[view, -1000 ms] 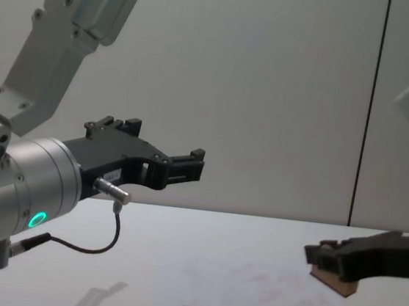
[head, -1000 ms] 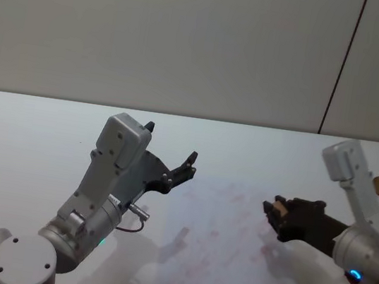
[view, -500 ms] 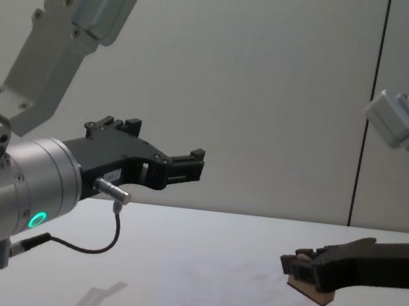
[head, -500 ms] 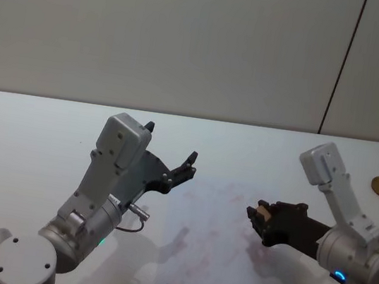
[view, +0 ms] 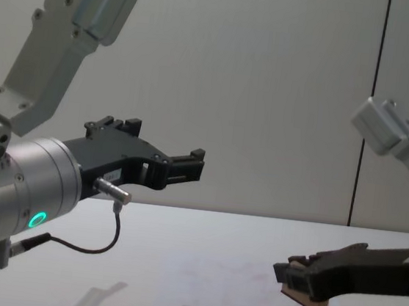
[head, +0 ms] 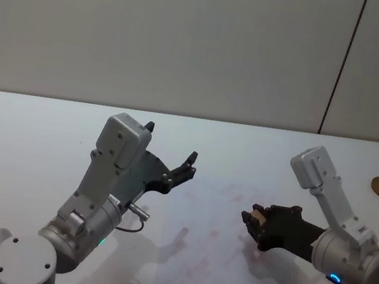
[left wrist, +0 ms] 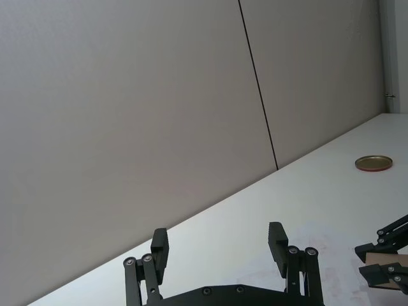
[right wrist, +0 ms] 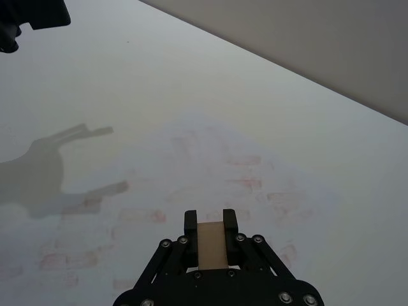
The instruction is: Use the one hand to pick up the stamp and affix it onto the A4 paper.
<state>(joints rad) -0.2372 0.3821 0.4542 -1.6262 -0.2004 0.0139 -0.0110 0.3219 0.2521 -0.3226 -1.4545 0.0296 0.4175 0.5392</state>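
Chest view: right claw point(view: 288, 271) grips the stamp point(view: 306, 301) between its fingertips, hovering low over the smudged A4 paper point(head: 208, 259); left claw point(left wrist: 218, 237) hangs open, raised well aside.

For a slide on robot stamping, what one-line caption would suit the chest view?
Right gripper holds the wooden stamp low over the pink-smudged A4 paper; left gripper hangs open, aside.

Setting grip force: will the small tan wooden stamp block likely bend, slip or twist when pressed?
Probably stiff: the small tan wooden stamp block looks solid. Its flat sides sit squarely in the slim black right gripper, so twisting seems unlikely. Black left gripper hovers open.
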